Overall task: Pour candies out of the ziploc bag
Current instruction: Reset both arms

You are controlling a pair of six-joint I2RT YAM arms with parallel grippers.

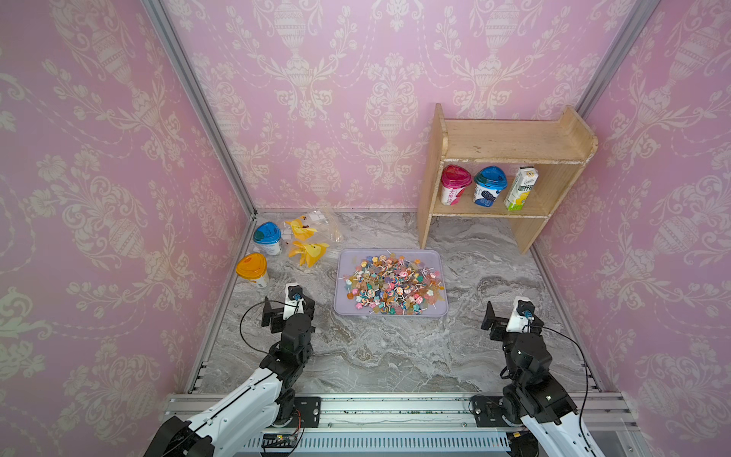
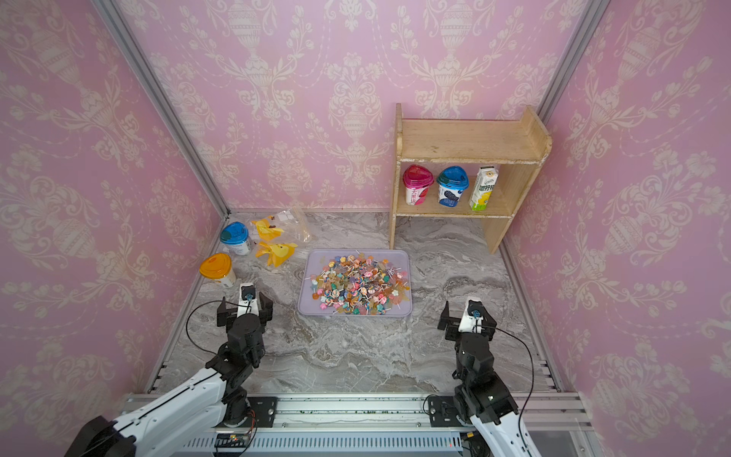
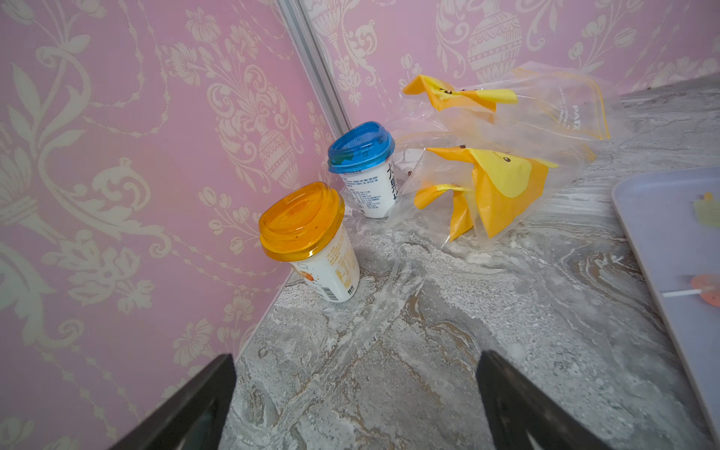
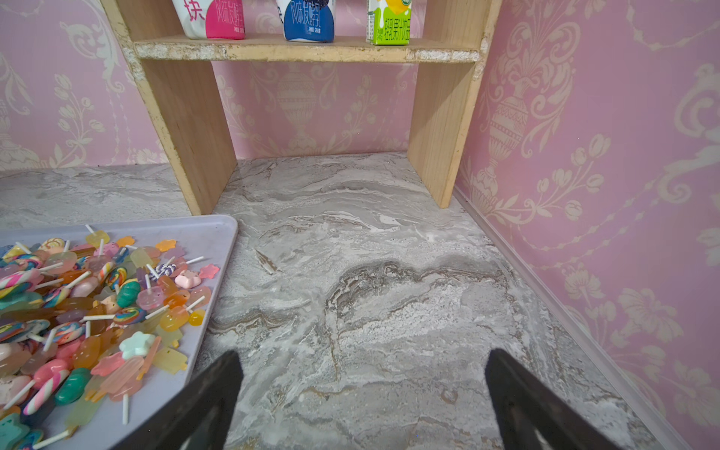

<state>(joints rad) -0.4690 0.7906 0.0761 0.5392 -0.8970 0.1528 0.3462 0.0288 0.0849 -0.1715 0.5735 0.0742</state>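
Candies (image 1: pixel 391 287) lay in a big heap inside the light purple tray (image 1: pixel 429 259), in the middle of the marble table (image 1: pixel 395 356). No candy showed on the table outside the tray. The ziploc bags (image 3: pixel 502 187) sat crumpled in the far left corner, close to the tray, and they looked empty.

The left gripper (image 3: pixel 355 358) was spread wide and held nothing. The right gripper (image 4: pixel 363 352) was spread wide too, with only bare table under it. Both sat near the front edge, one on each side of the tray.

I think the pouring step was done. The next move called for very little, maybe just a look to check that no candy was stuck in a bag. If one was, a gripper would need to pinch a bag's bottom corner and tip it over the tray.

Counting: one tray, and far too many candies to count. At least two bags, though I could not tell the exact number. Two cups stood on the table, a blue-lid cup (image 1: pixel 267 237) and an orange-lid cup (image 1: pixel 253 270). One wooden shelf (image 1: pixel 514 142) held a pink-lid cup (image 1: pixel 455 184), another blue cup (image 1: pixel 489 186) and one green carton (image 1: pixel 521 189).
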